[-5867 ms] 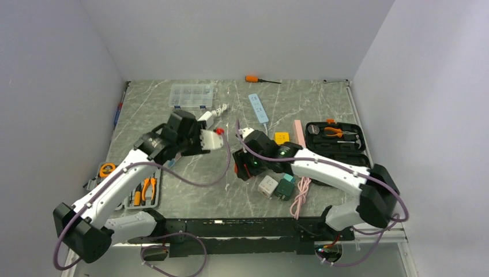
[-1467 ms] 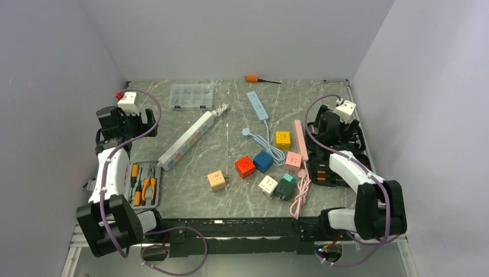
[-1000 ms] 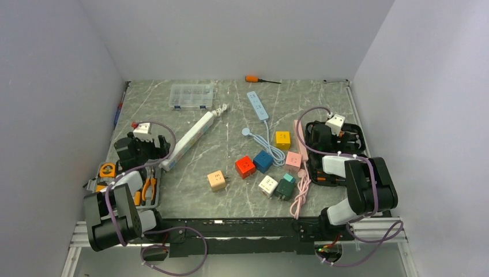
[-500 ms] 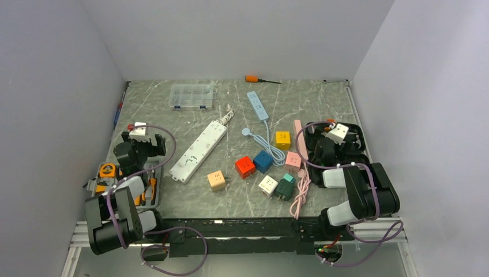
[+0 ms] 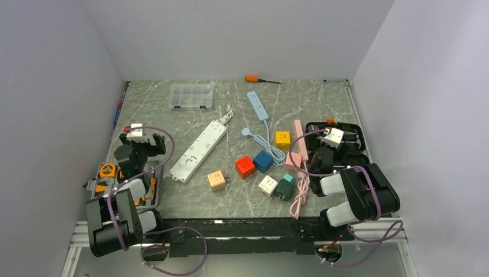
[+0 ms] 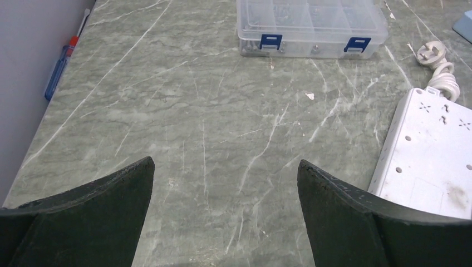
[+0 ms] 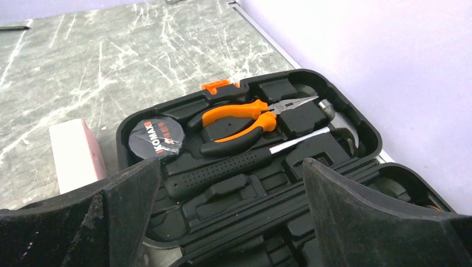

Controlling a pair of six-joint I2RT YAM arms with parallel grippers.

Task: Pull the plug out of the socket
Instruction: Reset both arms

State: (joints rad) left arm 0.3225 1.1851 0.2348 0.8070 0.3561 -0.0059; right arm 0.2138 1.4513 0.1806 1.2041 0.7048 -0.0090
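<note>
The left gripper [image 6: 225,167] and right gripper [image 7: 231,167] stand spread and empty, the white power strip [image 6: 431,156] cut off beyond the left's right finger, the tool case [image 7: 364,129] partly hidden behind the right's.

White-and-black jointed arms [image 5: 134,187], looping purple cables [image 5: 172,145], matte black claw fingers [image 6: 356,222].

On my grey marble bench [image 5: 311,101] a white power strip [image 5: 202,151] lies slantwise at nine o'clock from centre, a clear parts box [image 5: 192,96] at eleven, an orange screwdriver [image 5: 256,79] at twelve by the far edge, an open black tool case [image 7: 278,88] at three, and a beige cube [image 5: 217,180] at seven.
</note>
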